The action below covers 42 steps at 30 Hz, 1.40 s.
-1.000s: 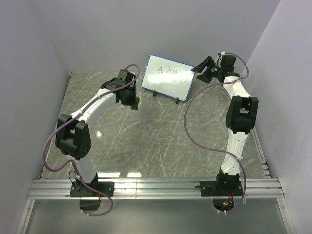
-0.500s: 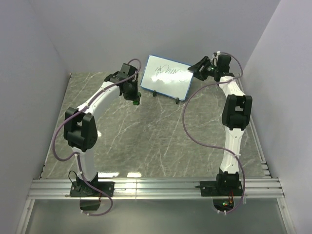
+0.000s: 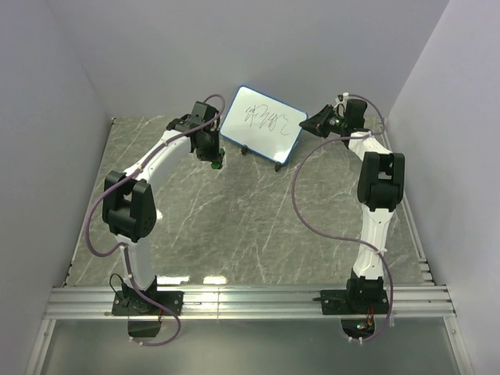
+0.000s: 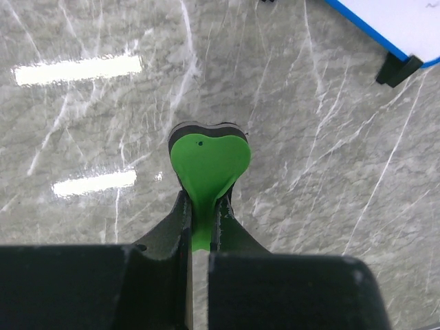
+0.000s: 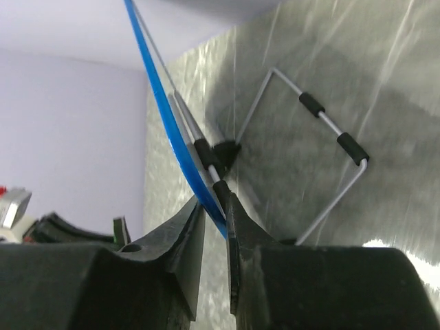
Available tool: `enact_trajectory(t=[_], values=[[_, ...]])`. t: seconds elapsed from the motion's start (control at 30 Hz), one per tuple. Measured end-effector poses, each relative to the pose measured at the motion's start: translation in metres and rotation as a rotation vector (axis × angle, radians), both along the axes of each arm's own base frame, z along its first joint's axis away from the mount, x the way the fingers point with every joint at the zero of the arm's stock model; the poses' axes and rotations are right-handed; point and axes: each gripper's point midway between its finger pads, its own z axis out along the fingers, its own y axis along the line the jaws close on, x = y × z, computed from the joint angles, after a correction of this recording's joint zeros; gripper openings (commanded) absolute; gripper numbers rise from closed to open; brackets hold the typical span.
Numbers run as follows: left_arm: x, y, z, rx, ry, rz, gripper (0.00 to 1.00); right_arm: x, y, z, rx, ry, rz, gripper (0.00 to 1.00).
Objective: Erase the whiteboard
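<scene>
The whiteboard [image 3: 262,123], blue-framed with thin dark scribbles, stands at the back of the table. My right gripper [image 3: 306,125] is at its right edge. In the right wrist view my right gripper [image 5: 214,196] has its jaws pinched on the board's blue frame [image 5: 161,103]. My left gripper [image 3: 216,160] hangs just left of the board's lower left corner. It is shut on the green-and-black eraser [image 4: 210,161], which sticks out past my left gripper [image 4: 203,206] above the table. A corner of the whiteboard [image 4: 405,27] shows at the upper right of the left wrist view.
Behind the board a bent wire stand [image 5: 337,137] rests on the marbled tabletop [image 3: 234,226]. A black foot [image 4: 399,69] holds up the board's lower edge. Lilac walls close the table at the back and on both sides.
My right gripper's jaws have closed onto the board's right edge, and the board has swung a little to the left. My left arm has moved a little sideways.
</scene>
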Motion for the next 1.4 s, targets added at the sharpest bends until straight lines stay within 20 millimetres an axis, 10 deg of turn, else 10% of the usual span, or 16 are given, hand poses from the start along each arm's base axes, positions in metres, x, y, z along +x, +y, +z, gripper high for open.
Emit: enact_trajectory(t=[0.3,0.63,0.87,1.1,1.17,1.27,1.4], values=[[-0.016,-0.003,-0.028,-0.017,0.054,-0.048,0.0,-0.08,0.014,-0.001,-0.086,0.016,0.049,0.03],[-0.001,-0.019,-0.008,-0.084,-0.011,-0.089,0.0,-0.196,0.034,-0.007,-0.16,0.05,0.141,0.0],[0.02,-0.047,0.024,-0.142,-0.1,-0.12,0.0,-0.23,0.036,-0.012,-0.192,0.071,0.17,0.0],[0.0,-0.113,0.03,-0.189,-0.109,-0.232,0.0,-0.256,0.035,-0.002,-0.214,0.089,0.181,0.0],[-0.007,-0.13,0.029,-0.212,-0.099,-0.258,0.0,-0.258,0.035,-0.003,-0.219,0.101,0.183,0.07],[-0.011,-0.138,0.028,-0.226,-0.091,-0.266,0.0,-0.257,0.033,-0.003,-0.23,0.124,0.181,0.54],[-0.003,-0.14,0.036,-0.24,-0.109,-0.255,0.0,-0.246,0.032,0.002,-0.248,0.119,0.175,0.69]])
